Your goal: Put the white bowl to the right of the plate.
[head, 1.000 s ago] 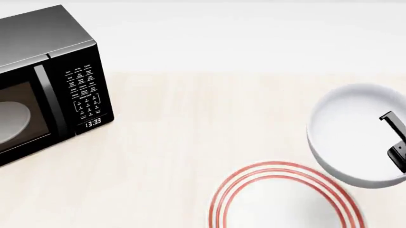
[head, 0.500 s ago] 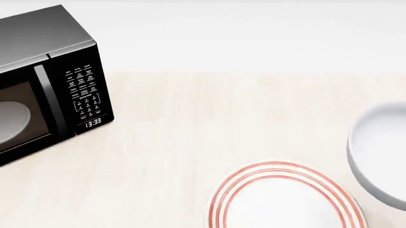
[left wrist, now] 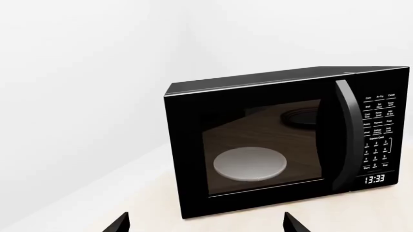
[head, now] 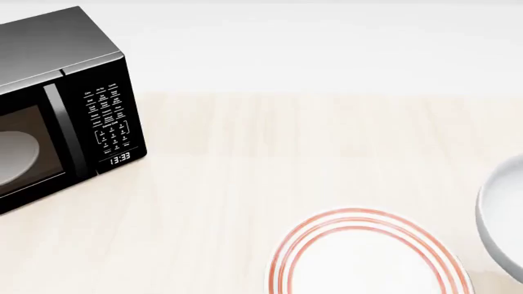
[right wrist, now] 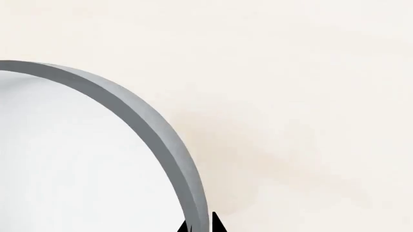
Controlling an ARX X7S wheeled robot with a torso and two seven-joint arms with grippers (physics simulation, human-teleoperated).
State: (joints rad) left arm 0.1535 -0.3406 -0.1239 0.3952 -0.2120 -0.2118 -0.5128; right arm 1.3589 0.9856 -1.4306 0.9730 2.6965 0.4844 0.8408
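The white bowl (head: pixel 503 214) shows only as a slice at the right edge of the head view, to the right of the plate (head: pixel 368 257), which has red rings and lies at the bottom edge. In the right wrist view the bowl's thick rim (right wrist: pixel 139 118) runs down between my right gripper's (right wrist: pixel 199 226) two dark fingertips, which are shut on the rim. My right gripper is out of the head view. In the left wrist view my left gripper (left wrist: pixel 205 223) is open and empty over the counter in front of the microwave.
A black microwave (head: pixel 57 104) stands at the left on the pale wood counter (head: pixel 245 171); its clock reads 13:33 and a pale dish (left wrist: pixel 250 163) shows through its door. A white wall runs behind the counter.
The bowl has moved to the right in the head view, from beside the plate's upper right to mostly past the frame's right edge. The right gripper has left the head view.
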